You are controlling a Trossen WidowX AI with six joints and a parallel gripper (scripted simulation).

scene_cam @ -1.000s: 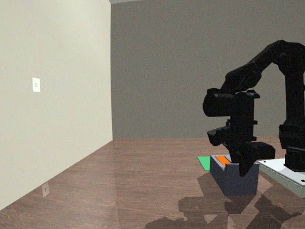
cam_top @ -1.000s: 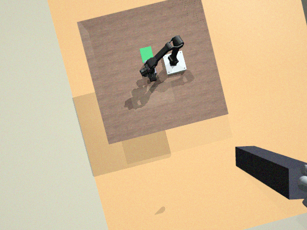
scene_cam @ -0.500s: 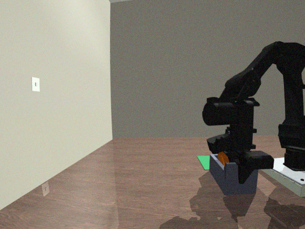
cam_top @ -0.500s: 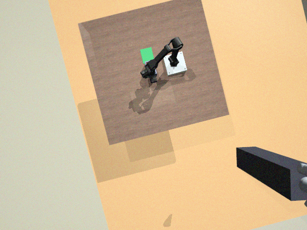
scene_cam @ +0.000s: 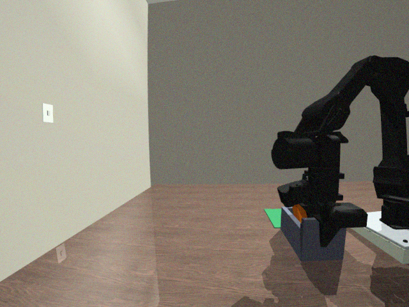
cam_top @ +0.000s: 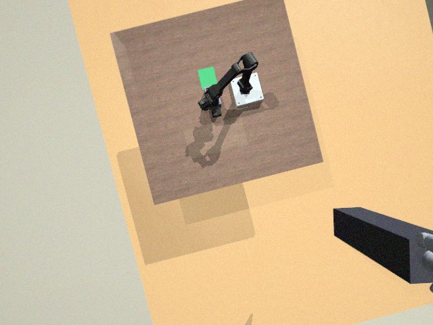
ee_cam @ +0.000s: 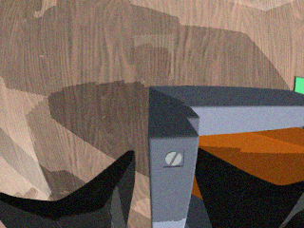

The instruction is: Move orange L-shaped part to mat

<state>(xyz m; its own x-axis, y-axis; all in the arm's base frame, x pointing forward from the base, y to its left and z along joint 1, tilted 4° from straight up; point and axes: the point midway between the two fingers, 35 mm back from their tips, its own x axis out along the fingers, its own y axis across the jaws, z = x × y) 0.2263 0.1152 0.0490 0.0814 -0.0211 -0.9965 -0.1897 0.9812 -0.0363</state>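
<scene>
The orange part is tilted in the grey tray. Its far end, toward the green mat, stands above the rim in the exterior view. Its near, L-shaped end is down in the pocket, mostly hidden by a finger. My gripper is partly open and points down at the tray's near end. One finger is outside the end wall and the other is inside, over the part's low end. The end wall lies between them, not pinched. The arm hides the part in the top view.
The arm's white base plate stands beside the tray, on the side away from the left wall. The mat lies flat just past the tray's far end. A screw head shows on the tray's end wall.
</scene>
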